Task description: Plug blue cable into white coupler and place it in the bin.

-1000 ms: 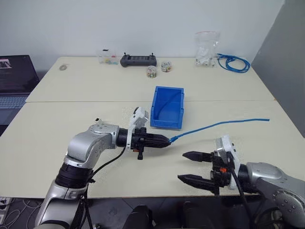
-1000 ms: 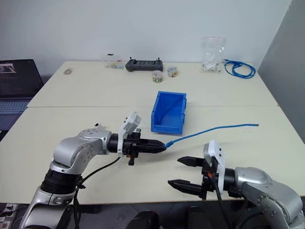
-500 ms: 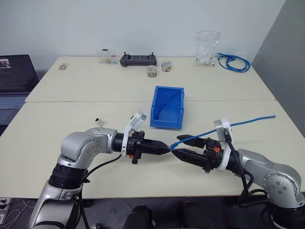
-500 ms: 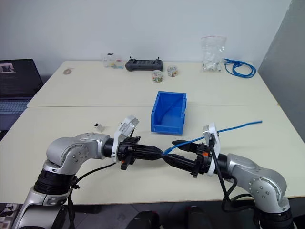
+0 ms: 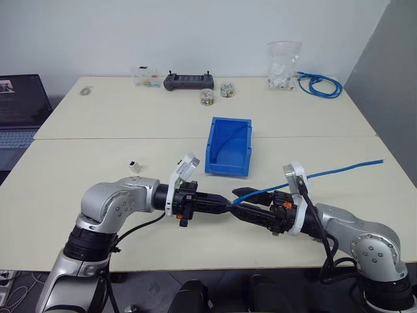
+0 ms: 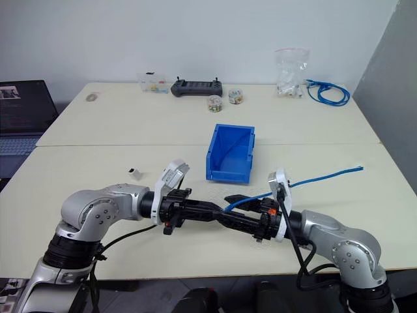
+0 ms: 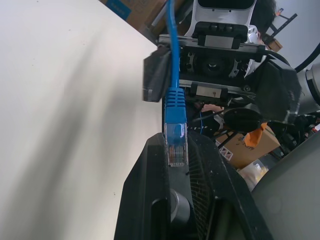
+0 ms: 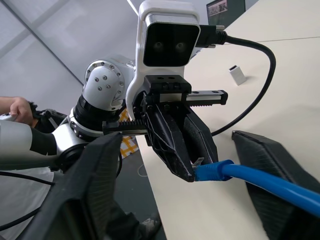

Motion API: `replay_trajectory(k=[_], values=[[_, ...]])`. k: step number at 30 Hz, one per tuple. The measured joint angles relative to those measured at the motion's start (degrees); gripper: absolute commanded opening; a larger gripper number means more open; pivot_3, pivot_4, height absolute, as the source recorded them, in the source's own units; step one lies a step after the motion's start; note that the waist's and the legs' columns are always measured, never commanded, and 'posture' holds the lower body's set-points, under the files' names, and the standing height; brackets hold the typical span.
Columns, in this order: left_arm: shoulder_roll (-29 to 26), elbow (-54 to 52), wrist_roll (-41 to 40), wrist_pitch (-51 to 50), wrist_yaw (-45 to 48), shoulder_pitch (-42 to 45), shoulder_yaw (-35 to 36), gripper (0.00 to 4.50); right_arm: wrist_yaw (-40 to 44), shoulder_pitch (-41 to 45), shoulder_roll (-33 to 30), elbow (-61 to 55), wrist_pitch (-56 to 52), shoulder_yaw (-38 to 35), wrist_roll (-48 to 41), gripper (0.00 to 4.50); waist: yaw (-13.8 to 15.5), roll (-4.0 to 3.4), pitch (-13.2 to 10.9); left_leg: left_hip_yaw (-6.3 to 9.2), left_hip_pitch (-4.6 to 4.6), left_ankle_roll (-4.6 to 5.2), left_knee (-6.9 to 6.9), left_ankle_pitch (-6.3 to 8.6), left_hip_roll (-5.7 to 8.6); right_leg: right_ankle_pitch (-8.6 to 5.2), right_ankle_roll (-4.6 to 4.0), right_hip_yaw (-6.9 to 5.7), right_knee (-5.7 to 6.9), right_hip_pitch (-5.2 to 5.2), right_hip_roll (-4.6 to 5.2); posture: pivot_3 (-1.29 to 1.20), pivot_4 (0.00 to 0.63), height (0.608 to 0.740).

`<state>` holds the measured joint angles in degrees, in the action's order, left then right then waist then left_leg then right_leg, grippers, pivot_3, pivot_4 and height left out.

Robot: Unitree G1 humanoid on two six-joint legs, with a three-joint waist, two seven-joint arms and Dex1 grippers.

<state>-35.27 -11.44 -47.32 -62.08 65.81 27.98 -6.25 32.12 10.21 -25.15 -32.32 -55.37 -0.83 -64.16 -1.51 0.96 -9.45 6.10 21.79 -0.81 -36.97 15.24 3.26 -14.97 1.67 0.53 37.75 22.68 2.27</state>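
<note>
Cables we count: two, the blue cable (image 5: pixel 339 167) and a coiled bundle (image 5: pixel 319 85)
Bins we see: one, the bin (image 5: pixel 228 147)
Couplers we see: one, the white coupler (image 5: pixel 133 165)
Our grippers: two, the left gripper (image 5: pixel 229 201) and the right gripper (image 5: pixel 242 202)

Two cream tables (image 5: pixel 195 124) pushed together; plain white wall (image 5: pixel 195 32) — evenly lit.

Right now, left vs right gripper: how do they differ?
The left gripper is shut on the blue cable, pinching its plug end; the right gripper has its fingers apart around the cable, not yet clamped. Left points toward the right, right toward the left. Both hover above the table, tips meeting.
</note>
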Motion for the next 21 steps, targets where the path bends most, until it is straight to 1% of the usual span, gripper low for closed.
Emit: replay_trajectory(k=[4,11,12,21], values=[[-0.27,-0.39,-0.78,0.0,0.13,-0.06,-0.02,0.21,-0.13,0.0,-0.43,0.07,0.0,-0.18,-0.03,1.64,0.0,0.0,0.0,0.0,0.0,0.0,0.0,0.0,0.0,0.0,0.0,0.0,0.0,0.0,0.0,0.0,0.15,0.74],[-0.27,-1.26,-2.06,0.0,0.05,-0.11,-0.08,0.21,-0.12,-0.09,-1.41,0.08,0.36,-0.09,0.14,0.13,0.0,0.0,0.0,-0.01,0.01,0.0,0.0,0.0,0.0,0.0,0.0,0.01,0.0,0.01,0.0,0.0,0.15,0.74],[-0.27,-1.26,-2.08,0.0,-0.01,-0.12,-0.08,0.21,-0.12,-0.12,-1.42,0.08,0.46,-0.06,0.14,0.06,0.0,0.0,0.0,-0.01,0.01,0.0,0.0,0.0,0.0,0.0,0.0,0.01,0.0,0.01,0.0,0.0,0.15,0.74],[0.28,-1.23,-1.67,1.19,-0.22,-0.36,-0.1,0.21,-0.08,-0.14,-2.03,0.08,1.07,0.02,0.15,0.05,0.01,0.0,0.0,-0.01,0.01,0.0,0.01,0.0,0.0,0.0,0.0,0.01,0.0,0.01,0.0,0.0,0.15,0.74]])
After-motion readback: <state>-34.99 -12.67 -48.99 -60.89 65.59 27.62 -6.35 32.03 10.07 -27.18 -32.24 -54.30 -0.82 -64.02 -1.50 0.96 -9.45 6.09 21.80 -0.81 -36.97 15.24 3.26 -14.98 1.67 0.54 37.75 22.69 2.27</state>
